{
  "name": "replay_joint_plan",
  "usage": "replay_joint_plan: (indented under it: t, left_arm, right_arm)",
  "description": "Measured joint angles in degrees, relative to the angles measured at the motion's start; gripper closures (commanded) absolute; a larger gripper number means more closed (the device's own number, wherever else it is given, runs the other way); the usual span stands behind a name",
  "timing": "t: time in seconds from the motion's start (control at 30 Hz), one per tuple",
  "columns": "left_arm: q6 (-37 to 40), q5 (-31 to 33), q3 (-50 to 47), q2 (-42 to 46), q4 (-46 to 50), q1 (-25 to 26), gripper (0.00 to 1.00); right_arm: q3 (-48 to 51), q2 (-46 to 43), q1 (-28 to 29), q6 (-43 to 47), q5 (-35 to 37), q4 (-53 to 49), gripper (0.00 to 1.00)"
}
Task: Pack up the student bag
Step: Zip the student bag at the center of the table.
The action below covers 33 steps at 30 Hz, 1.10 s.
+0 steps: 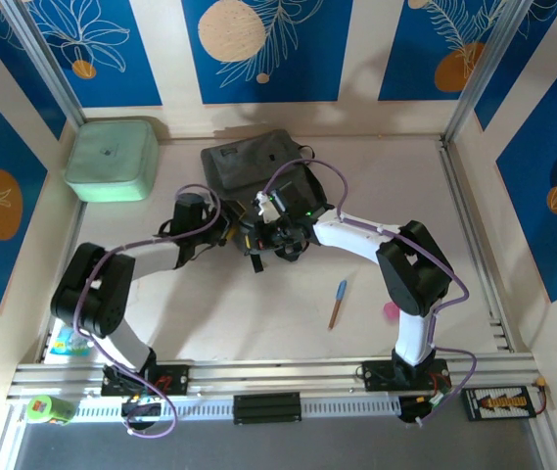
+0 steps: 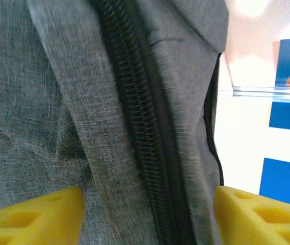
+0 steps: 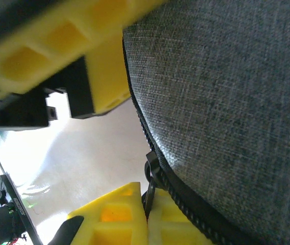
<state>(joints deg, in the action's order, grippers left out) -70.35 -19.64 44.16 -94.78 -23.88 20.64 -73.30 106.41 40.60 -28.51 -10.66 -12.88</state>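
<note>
Nearest the arm bases, a blue-tipped pen (image 1: 338, 304) lies on the pale table (image 1: 249, 318), with a small pink object (image 1: 392, 311) near it to the right. Beyond them, both arms reach inward and meet at the near edge of the student bag (image 1: 254, 162). The left gripper (image 2: 147, 214) is spread wide, and the grey fabric and black zipper (image 2: 139, 127) fill the gap between its yellow fingers. The right gripper (image 3: 122, 148) is nearly closed at the bag's rim, with the zipper pull (image 3: 150, 171) between its fingertips. The bag lies at the table's far centre. A mint-green box (image 1: 114, 159) sits in the far left corner.
</note>
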Motion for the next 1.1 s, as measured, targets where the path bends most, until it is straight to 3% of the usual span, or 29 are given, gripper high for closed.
replay_joint_plan:
  t: [0.13, 0.33, 0.6, 1.1]
  left_arm:
    - [-0.15, -0.59, 1.66, -1.86, 0.13, 0.17, 0.7]
    - [1.16, -0.09, 3.37, -1.95, 3.43, 0.31, 0.9]
    - [3.41, 0.37, 4.92, -1.92, 7.37, 0.76, 0.93]
    - [4.87, -0.9, 5.62, -1.95, 8.5, 0.96, 0.94]
  right_arm:
    - [0.02, 0.0, 0.26, -0.02, 1.36, -0.28, 1.0]
    - [2.75, -2.73, 0.44, -0.59, 6.67, -1.57, 1.0]
    - [9.18, -10.8, -1.38, -4.98, 15.02, -4.76, 0.99]
    - [11.04, -11.69, -9.25, -7.98, 15.58, -7.34, 1.0]
